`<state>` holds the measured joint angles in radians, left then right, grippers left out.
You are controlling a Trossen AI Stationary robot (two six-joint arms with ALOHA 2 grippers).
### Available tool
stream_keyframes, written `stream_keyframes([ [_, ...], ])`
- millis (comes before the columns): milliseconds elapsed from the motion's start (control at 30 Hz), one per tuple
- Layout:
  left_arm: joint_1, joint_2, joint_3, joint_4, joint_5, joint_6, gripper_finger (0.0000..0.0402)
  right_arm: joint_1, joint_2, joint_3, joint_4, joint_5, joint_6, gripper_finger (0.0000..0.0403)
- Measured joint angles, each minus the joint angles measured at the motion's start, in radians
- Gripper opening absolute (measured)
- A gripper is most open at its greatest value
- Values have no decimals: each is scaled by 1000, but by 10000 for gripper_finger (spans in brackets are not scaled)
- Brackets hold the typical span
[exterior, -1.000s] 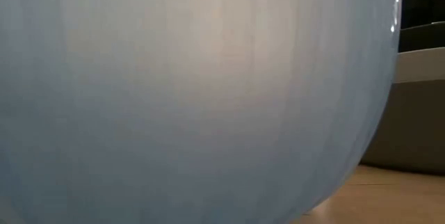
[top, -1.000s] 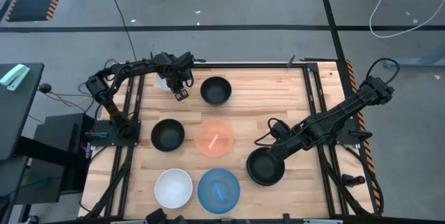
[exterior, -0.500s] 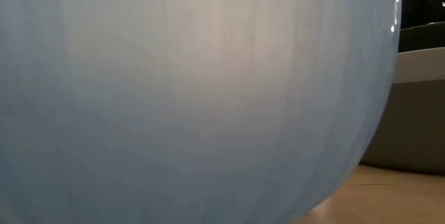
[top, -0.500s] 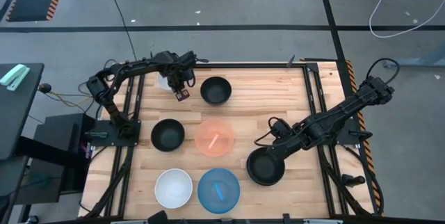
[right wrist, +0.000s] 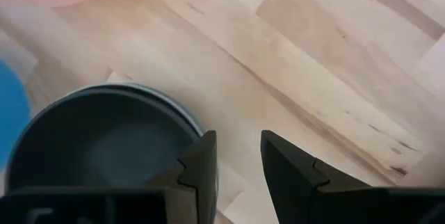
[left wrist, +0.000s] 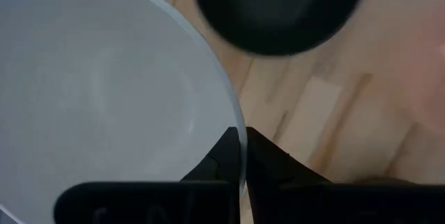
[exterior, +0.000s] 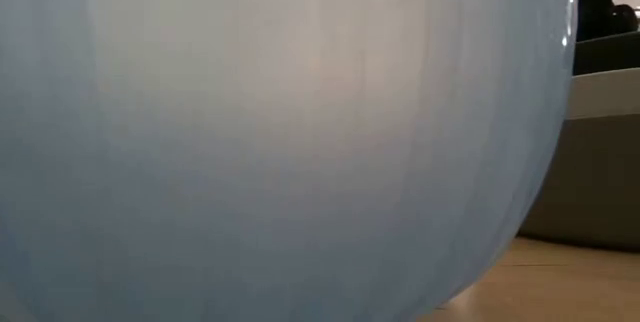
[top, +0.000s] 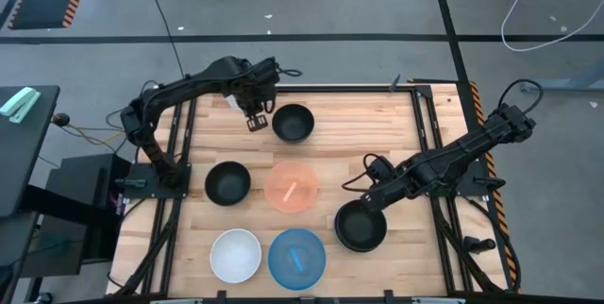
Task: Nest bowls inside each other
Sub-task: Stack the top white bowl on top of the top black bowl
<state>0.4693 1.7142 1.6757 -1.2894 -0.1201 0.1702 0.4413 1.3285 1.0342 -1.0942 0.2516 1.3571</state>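
My left gripper (left wrist: 242, 140) is shut on a white bowl (left wrist: 104, 92) above the table's far left; in the high view my left gripper (top: 256, 119) and arm hide that bowl. A black bowl (top: 293, 122) sits just right of it. Another black bowl (top: 227, 182), a salmon-pink bowl (top: 291, 186), a white bowl (top: 235, 255) and a blue bowl (top: 296, 258) rest on the wood. My right gripper (right wrist: 238, 160) stands open beside the rim of a dark stack of bowls (top: 360, 228), with bare wood between its fingers. My left gripper pinches the white bowl's rim (left wrist: 233, 111), one finger (left wrist: 224, 152) inside the bowl and the other finger (left wrist: 264, 152) outside. The fingers come from above, pointing steeply down. The bowl hangs clear of the table, its opening up.
The blue bowl (exterior: 280, 142) fills nearly the whole low view. Black rails (top: 444, 153) frame the wooden table top (top: 359, 125). Bare wood lies at the far right and between the black bowl and the right arm.
My left gripper has risen and swung toward the table's right, nearer the far black bowl, carrying the white bowl, which is lifted clear of its place at the far left. My right gripper stays by the dark stack.
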Motion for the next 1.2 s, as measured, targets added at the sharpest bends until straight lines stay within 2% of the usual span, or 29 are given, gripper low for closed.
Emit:
stream_keyframes([
  [267, -112, 11, 67, -3, 0, 1, 13, -41, 0, -9, -2, 2, -39, 121],
  [500, -178, 104, 67, 24, -2, 45, 13, -93, 0, -9, -9, 3, -58, 121],
  [733, -206, 203, 66, 42, 0, 67, 13, -120, 0, -9, -35, 3, -78, 119],
  [900, -204, 206, 71, 118, -3, 77, 13, -120, 0, -9, -60, 7, -73, 110],
  [1067, -199, 220, 182, 129, -3, 83, 13, -127, 0, -9, -65, 20, -71, 101],
  [1200, -198, 283, 288, 82, 5, 88, 13, -128, 0, -9, -64, 22, -71, 98],
])
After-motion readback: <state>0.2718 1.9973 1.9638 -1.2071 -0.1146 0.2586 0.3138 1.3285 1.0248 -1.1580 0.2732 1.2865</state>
